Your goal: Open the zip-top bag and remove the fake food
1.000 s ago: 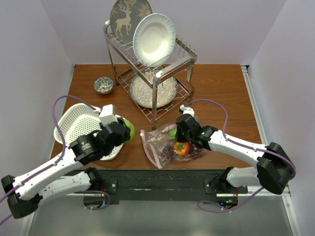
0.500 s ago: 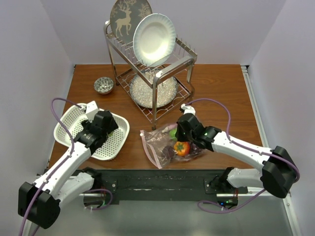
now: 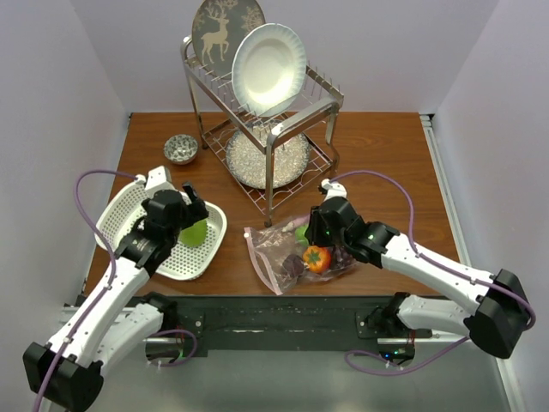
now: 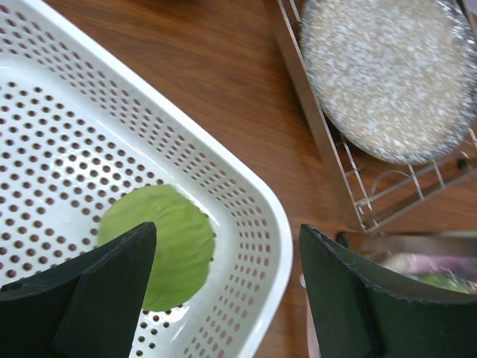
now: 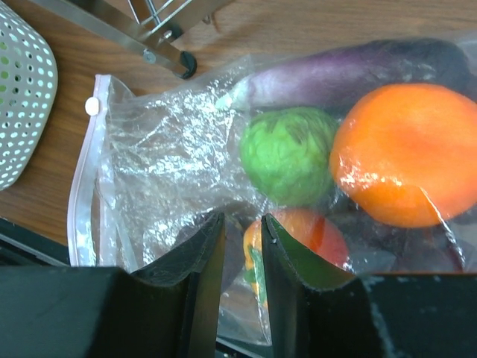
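The zip-top bag (image 3: 270, 254) lies crinkled on the table, its pale zip strip (image 5: 80, 195) at the left in the right wrist view. Inside it are fake food pieces: an orange fruit (image 5: 402, 153), a green ball (image 5: 287, 153), a purple aubergine (image 5: 350, 71) and a red-orange pepper (image 5: 309, 233). My right gripper (image 5: 243, 231) hovers on the bag's top, jaws parted by a narrow gap with nothing pinched. My left gripper (image 4: 227, 287) is wide open over the white perforated basket (image 4: 253, 201). A green cabbage-like piece (image 4: 168, 246) lies loose in the basket.
A metal dish rack (image 3: 266, 129) stands behind the bag with a white plate (image 3: 268, 69) and a deer plate (image 3: 219, 26) on top and a speckled plate (image 4: 387, 74) on its lower shelf. A small patterned bowl (image 3: 181, 148) sits at the back left.
My left gripper carried the green piece left over the basket, opened, and let it drop there. My right gripper's jaws have parted slightly over the bag.
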Available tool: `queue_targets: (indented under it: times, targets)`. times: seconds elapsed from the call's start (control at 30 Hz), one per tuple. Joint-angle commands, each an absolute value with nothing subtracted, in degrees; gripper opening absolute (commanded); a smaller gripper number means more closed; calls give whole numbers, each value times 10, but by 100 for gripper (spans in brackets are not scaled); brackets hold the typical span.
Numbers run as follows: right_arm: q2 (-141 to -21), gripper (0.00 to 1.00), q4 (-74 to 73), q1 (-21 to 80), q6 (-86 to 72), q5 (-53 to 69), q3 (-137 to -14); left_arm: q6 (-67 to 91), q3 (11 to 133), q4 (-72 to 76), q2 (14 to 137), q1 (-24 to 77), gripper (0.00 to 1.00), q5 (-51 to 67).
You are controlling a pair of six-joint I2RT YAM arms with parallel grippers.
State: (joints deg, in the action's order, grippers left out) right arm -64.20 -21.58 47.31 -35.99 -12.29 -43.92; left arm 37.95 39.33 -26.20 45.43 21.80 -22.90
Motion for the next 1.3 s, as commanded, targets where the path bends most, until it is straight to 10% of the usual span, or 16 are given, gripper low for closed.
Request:
queue_targets:
  times: [0.0,0.4,1.27]
  targets:
    - [-618,30,-238,491,-361,-118,-452,366,397,-258,420,230,78,-138]
    - [-606,22,-297,607,-435,-195,-440,463,330,-222,407,439,41,-128]
    - [-694,17,-251,617,-466,-202,-403,565,235,-9,568,636,17,-171]
